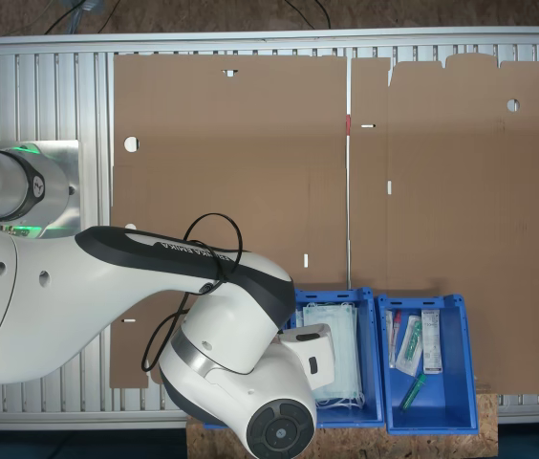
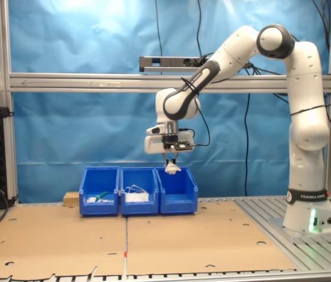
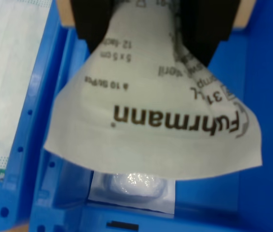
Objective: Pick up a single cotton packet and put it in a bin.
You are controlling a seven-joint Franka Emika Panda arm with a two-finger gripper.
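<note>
In the second exterior view my gripper (image 2: 170,160) hangs just above the blue bin (image 2: 177,189) at the second exterior view's right end of the row. It is shut on a cotton packet (image 2: 172,169), which dangles from the fingertips. In the wrist view the two black fingers (image 3: 94,21) pinch the packet's edge, and its white printed backing (image 3: 151,116) spreads out over the bin's blue floor (image 3: 267,96). Another cotton packet (image 3: 134,186), clear with white cotton inside, lies on that floor beneath the held one. In the first exterior view the arm (image 1: 222,335) covers this bin.
The middle bin (image 2: 138,191) holds pale green face masks (image 1: 332,359), also at the wrist view's edge (image 3: 10,72). The third bin (image 1: 427,363) holds long narrow packets. Brown cardboard (image 1: 250,163) covers the table in front of the bins.
</note>
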